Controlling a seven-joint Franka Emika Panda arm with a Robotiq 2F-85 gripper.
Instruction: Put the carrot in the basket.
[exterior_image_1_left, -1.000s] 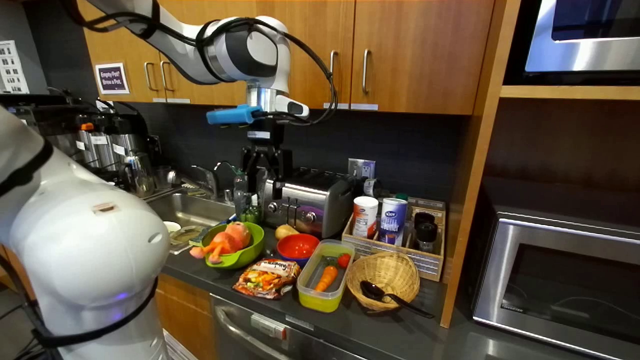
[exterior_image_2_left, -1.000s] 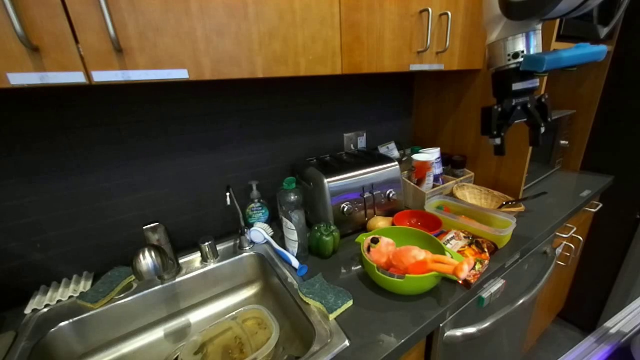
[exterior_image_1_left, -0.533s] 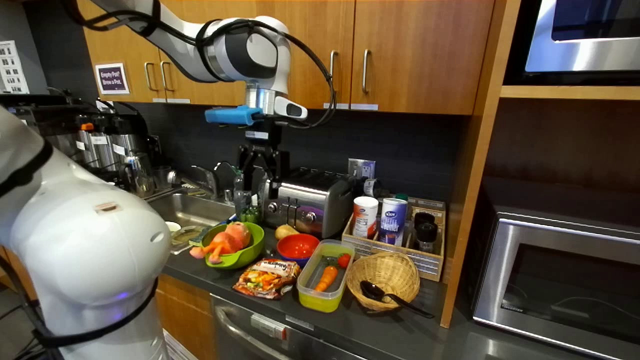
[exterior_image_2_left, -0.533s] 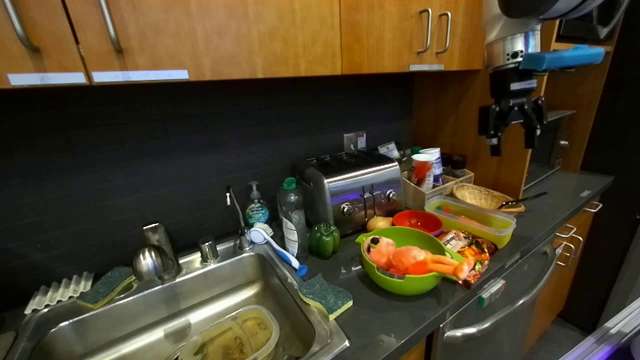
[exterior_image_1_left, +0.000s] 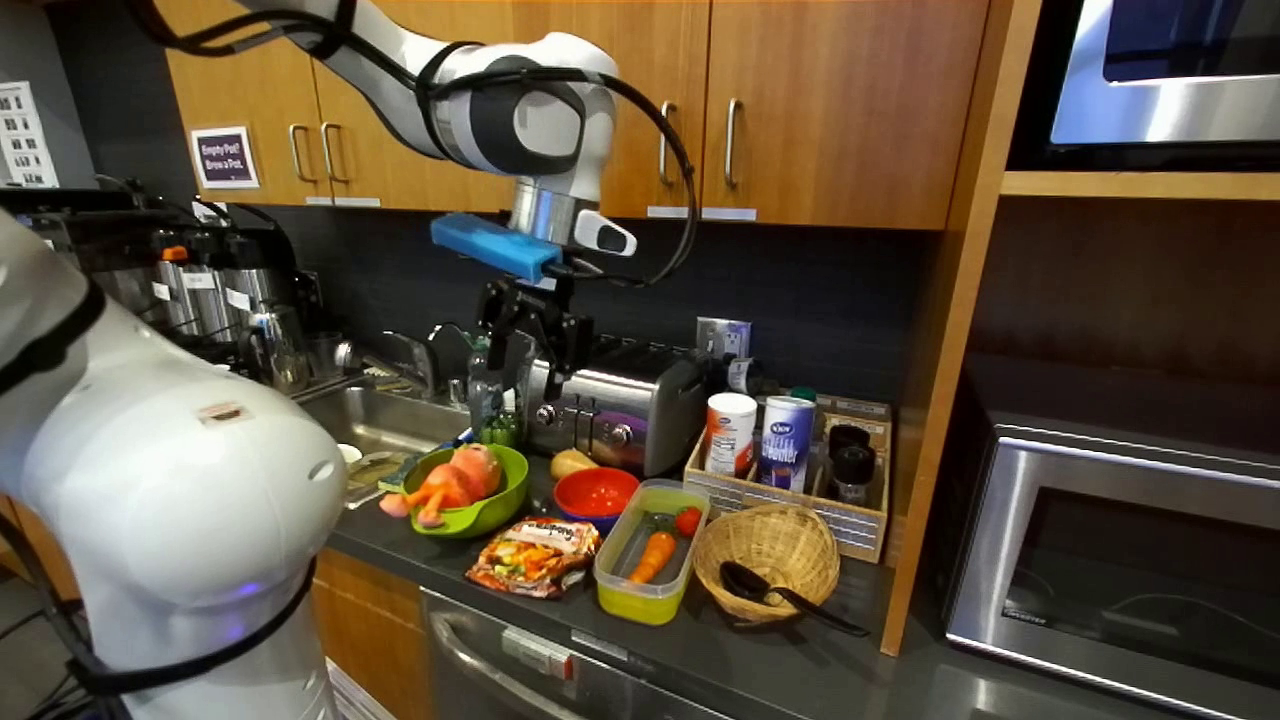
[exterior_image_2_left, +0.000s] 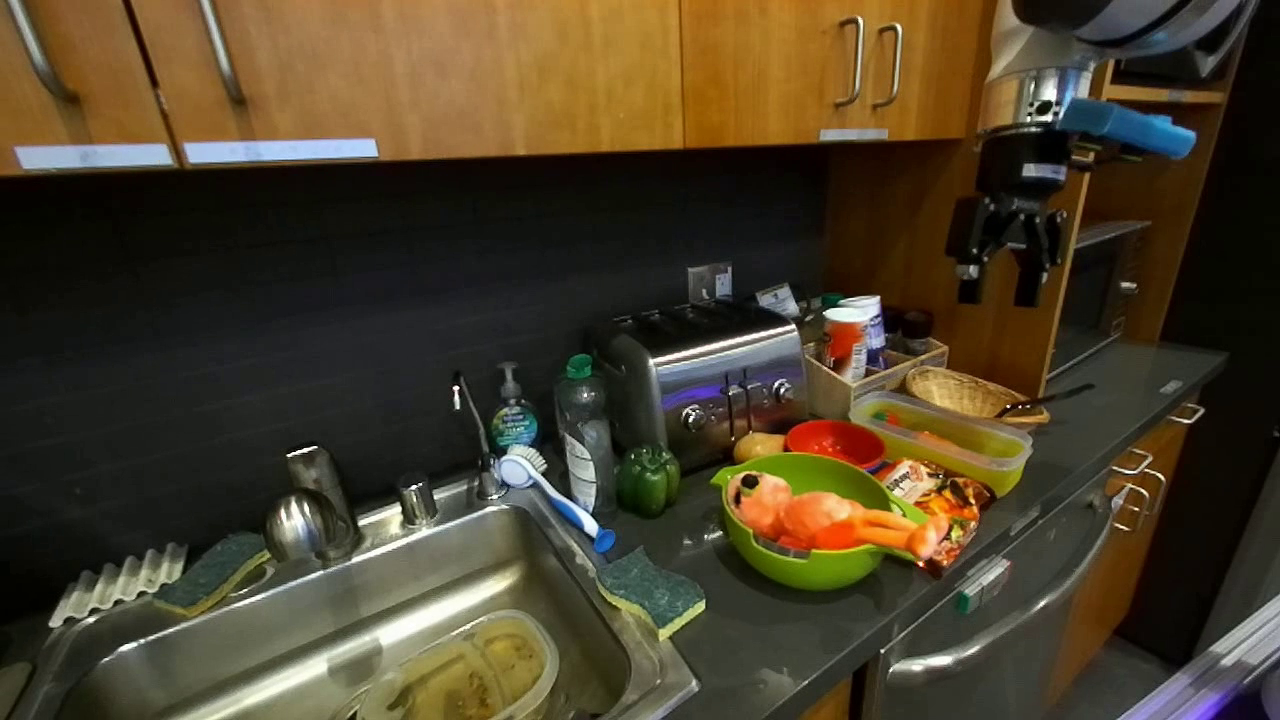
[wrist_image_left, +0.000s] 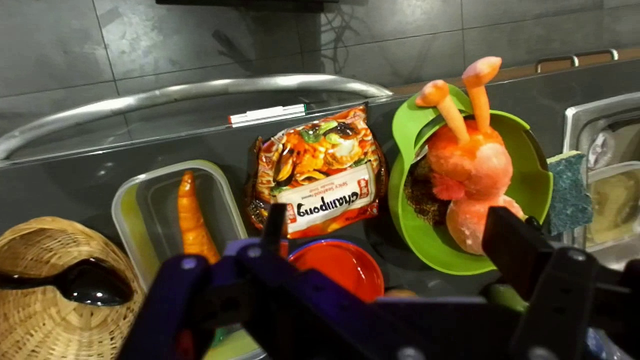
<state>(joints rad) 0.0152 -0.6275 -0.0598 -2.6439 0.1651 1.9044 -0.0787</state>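
1 gripper (exterior_image_2_left: 998, 288) hung above the counter (exterior_image_1_left: 720, 655) with its 2 jaws spread wide, while 1 carrot (exterior_image_1_left: 653, 556) lay in 1 green tub (exterior_image_1_left: 638, 607) beside 1 wicker basket (exterior_image_1_left: 800, 545) (1 black spoon (wrist_image_left: 95, 283) over its rim)

You read "Empty Pot? Brew a Pot." on the sign (exterior_image_1_left: 224, 158), upside-down "Champong" and "Spicy Seafood" on the packet (wrist_image_left: 320, 172), "creamer" on the canister (exterior_image_1_left: 787, 443).

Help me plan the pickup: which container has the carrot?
The rectangular plastic tub: the carrot lies inside; the basket has a black spoon, the green bowl a pinkish figure.
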